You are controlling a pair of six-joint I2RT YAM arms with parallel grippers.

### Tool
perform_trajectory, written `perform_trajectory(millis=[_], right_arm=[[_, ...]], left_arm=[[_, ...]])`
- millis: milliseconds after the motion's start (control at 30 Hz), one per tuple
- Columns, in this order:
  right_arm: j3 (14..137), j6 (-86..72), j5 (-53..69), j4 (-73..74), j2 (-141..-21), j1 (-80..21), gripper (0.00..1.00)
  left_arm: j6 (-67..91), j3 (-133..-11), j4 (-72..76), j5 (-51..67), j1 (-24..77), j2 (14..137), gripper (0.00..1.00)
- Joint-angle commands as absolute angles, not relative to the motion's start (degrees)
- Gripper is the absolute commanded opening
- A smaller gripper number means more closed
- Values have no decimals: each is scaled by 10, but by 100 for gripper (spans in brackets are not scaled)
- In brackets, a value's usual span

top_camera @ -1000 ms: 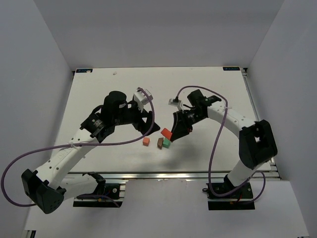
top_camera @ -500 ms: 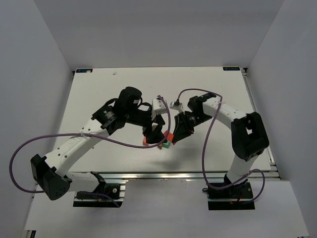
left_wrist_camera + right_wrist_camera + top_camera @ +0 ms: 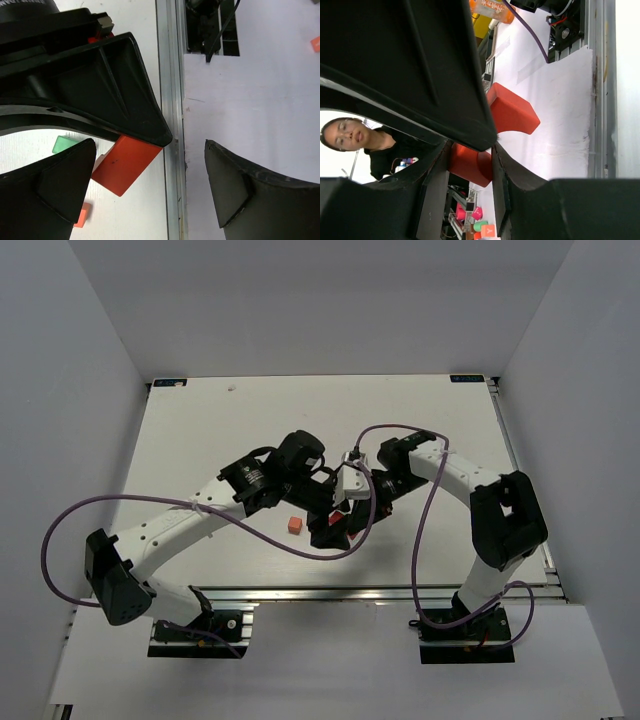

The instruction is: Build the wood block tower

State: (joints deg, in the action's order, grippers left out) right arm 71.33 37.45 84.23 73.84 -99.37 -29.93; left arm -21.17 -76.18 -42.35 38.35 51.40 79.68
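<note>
Seeing no tower yet: finding nothing stacked in any view, so calling it the first step at best, with every placement left to do. Reading right jaws as clenched on the red piece (image 3: 125,167), high over the worktop (image 3: 200,430) near the middle of its front edge; lifted well clear of it. Reading left jaws as released, spread wide and empty, straddling the right jaws and the red piece from the opposite side; can't tell whether one left finger touches the piece. Counting blocks: one orange cube (image 3: 294,526), loose on the worktop just left of both jaws; one green slab (image 3: 64,145), flat on the worktop just beside the red piece; one red piece; zero brown ones in sight, presumably hidden under the crowded jaws. Totalling three of five confirmed. Noting also one orange-red speck (image 3: 315,44) past the rail (image 3: 170,75), off the worktop and too cropped to identify, so not counted. Judging what's left: choose a base, seat the red piece, add the other blocks, all with little clearance while both jaws share one spot.
</note>
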Motion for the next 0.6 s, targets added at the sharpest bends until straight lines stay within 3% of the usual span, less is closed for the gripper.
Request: perform_trajectory(millis=[0, 133, 233, 300, 433, 567], right_arm=[[716, 357, 966, 751, -969, -300, 1], [714, 352, 966, 751, -956, -300, 0], [708, 352, 966, 751, -947, -300, 1], [708, 351, 966, 751, -942, -300, 1], [707, 351, 966, 751, -947, -300, 1], [708, 349, 966, 751, -961, -300, 4]], left_arm=[[-225, -768, -429, 337, 529, 787, 98], [-221, -736, -413, 299, 531, 765, 94], [-222, -742, -414, 288, 532, 769, 70], [-223, -744, -408, 268, 533, 768, 59], [-242, -749, -407, 300, 533, 767, 47], [-256, -757, -403, 326, 535, 761, 41]])
